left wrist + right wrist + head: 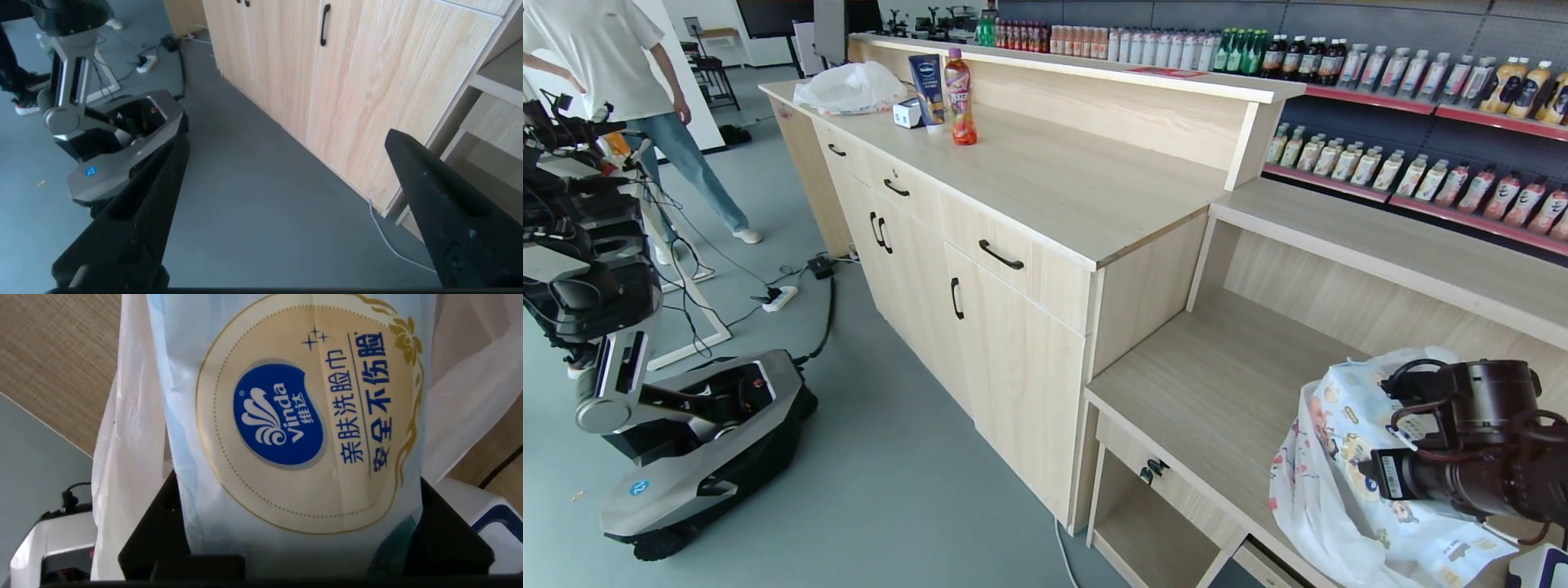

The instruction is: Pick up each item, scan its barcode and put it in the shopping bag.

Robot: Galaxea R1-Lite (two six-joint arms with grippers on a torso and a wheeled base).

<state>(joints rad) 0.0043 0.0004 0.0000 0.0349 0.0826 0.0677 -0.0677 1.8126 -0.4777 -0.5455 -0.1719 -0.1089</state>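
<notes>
Right gripper [298, 539] is clamped on the tissue pack [294, 416] at the mouth of the shopping bag [1327, 465] on the low tabletop [1201, 384]; it should probably sink the pack below the rim before releasing, while the left gripper [286, 139] hangs wide open over the floor.

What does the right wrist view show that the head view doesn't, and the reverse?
Right wrist only: the printed face of the light-blue pack held between the fingers of the right gripper.
Head only: the counter with an orange drink bottle, a blue tube and a white plastic bag at its far end, plus shelves of bottles behind.
Both: the pack itself, the white shopping bag around the right arm's end, and the wooden ledge it sits on.
</notes>
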